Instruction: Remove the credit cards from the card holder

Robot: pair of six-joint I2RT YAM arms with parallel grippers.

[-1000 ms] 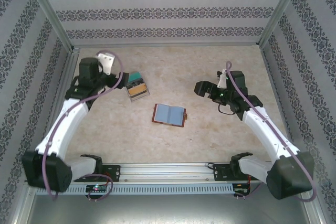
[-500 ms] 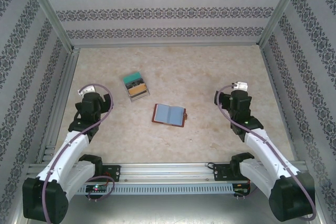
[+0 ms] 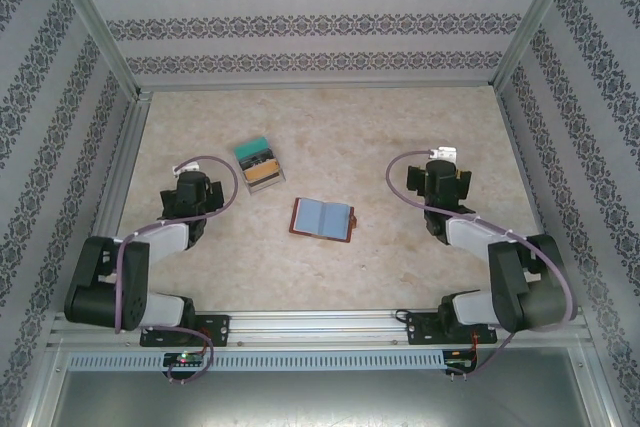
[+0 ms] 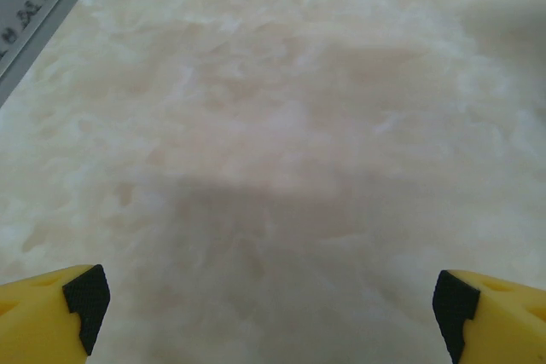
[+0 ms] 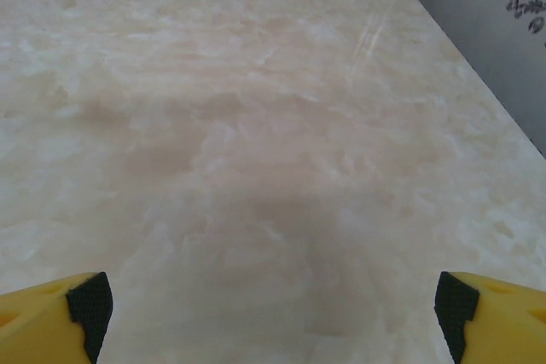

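The card holder [image 3: 322, 218] lies open and flat in the middle of the table, brown-rimmed with blue-grey sleeves facing up. The credit cards [image 3: 259, 165] lie in a small overlapping pile to its upper left, teal at the back, then black, then tan-yellow at the front. My left gripper [image 3: 191, 190] sits low over the table left of the cards, apart from them. My right gripper [image 3: 437, 179] sits right of the card holder. In the wrist views the left gripper [image 4: 273, 313] and right gripper [image 5: 273, 309] stand open over bare marble, with nothing between the yellow fingertips [image 4: 60, 317] [image 5: 490, 313].
Patterned walls with metal corner posts [image 3: 95, 22] enclose the marble table [image 3: 360, 127] on three sides. A metal rail [image 3: 320, 325] carrying both arm bases runs along the near edge. The left wall's foot [image 4: 38, 6] shows near the left gripper.
Both arms have folded back toward their bases. The left gripper left the spot beside the cards and came down and nearer. The right gripper drew back too. Cards and card holder have not moved.
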